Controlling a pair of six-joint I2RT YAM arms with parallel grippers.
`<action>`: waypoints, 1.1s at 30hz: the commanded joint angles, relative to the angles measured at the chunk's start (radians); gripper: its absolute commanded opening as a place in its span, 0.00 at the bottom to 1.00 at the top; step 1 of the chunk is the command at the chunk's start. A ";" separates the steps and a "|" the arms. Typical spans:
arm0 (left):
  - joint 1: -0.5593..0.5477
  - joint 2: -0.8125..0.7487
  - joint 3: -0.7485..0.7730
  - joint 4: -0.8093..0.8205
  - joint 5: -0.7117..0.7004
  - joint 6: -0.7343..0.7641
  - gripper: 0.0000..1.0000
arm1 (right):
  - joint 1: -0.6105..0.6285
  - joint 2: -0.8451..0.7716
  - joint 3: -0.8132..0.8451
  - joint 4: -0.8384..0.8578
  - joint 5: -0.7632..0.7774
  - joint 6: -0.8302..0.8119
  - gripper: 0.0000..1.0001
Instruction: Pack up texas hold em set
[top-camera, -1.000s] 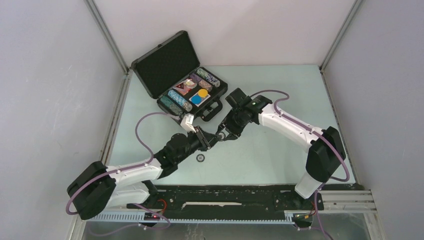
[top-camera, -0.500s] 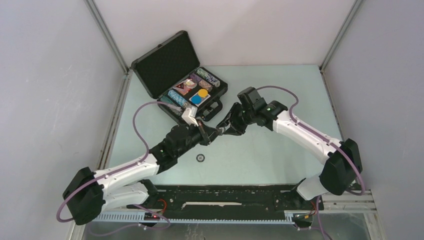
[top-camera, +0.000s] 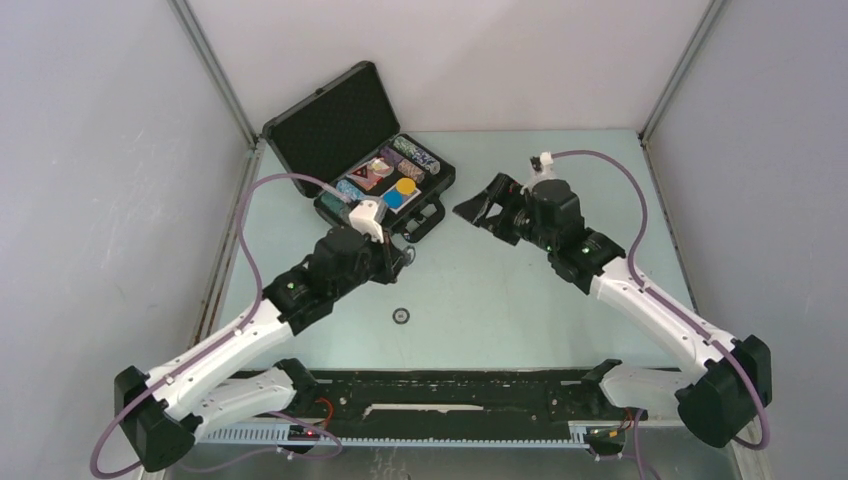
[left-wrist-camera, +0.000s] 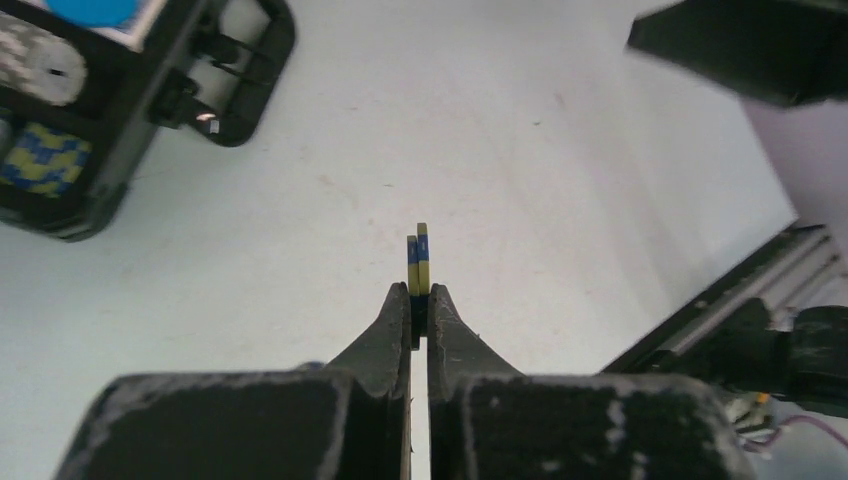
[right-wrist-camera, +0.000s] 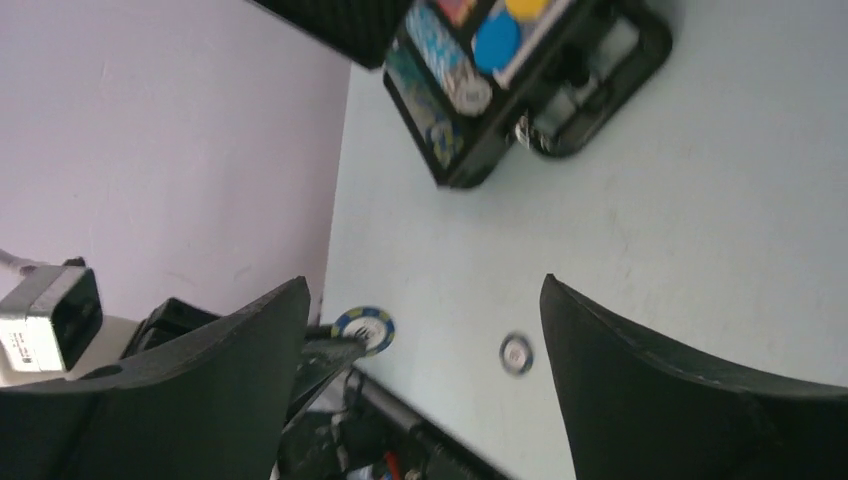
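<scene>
Pale counter (top-camera: 520, 290). At far-left corner, black briefcase (top-camera: 330, 125), lid up, chip rows (top-camera: 416, 152) and discs (top-camera: 404, 187) inside. Spread wide and empty, right pincer (right-wrist-camera: 425, 285), right of case. Clamped on two blue-yellow chips (left-wrist-camera: 418, 262), edge-on: left pincer (left-wrist-camera: 419, 295). Flat on counter, lone chip (top-camera: 401, 317).

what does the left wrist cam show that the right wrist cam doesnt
Only the left wrist view: the left gripper is shut on two blue-and-yellow chips, seen edge-on. Only the right wrist view: a loose chip lies on the table, and the right gripper is open. Both: the open case and its handle.
</scene>
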 joint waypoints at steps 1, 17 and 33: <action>0.018 0.028 0.148 -0.213 -0.141 0.166 0.00 | -0.039 0.008 -0.044 0.357 0.079 -0.305 0.99; 0.143 0.760 0.631 -0.513 -0.414 0.487 0.00 | -0.586 0.324 -0.256 0.994 -0.727 -0.393 1.00; 0.176 0.843 0.623 -0.444 -0.394 0.502 0.00 | -0.556 0.405 -0.286 1.298 -0.808 -0.210 1.00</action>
